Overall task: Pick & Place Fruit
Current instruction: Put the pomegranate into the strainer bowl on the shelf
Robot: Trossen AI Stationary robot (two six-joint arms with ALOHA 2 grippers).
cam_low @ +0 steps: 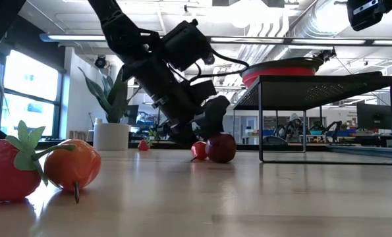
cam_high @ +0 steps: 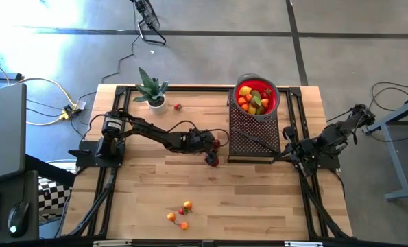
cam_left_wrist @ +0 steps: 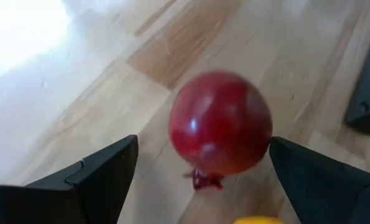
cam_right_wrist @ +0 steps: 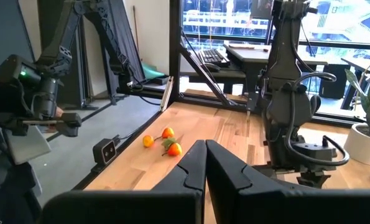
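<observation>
Fruit: glossy dark-red round fruit point(cam_left_wrist: 221, 122) on table point(cam_high: 258, 199) mid-area, beside black mesh stand point(cam_high: 253, 134) | Left claw point(cam_high: 212, 152): wide open, straddling fruit, contact unclear | Right claw point(cam_right_wrist: 205, 163): closed, empty, at table's right edge.

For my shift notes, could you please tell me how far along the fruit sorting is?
Done: the red bowl on the black mesh stand already holds several fruits. In hand: the open left gripper straddles a round dark-red fruit on the wooden table, not yet gripped. Left: an orange-and-red cluster and one red fruit beside the potted plant.
</observation>
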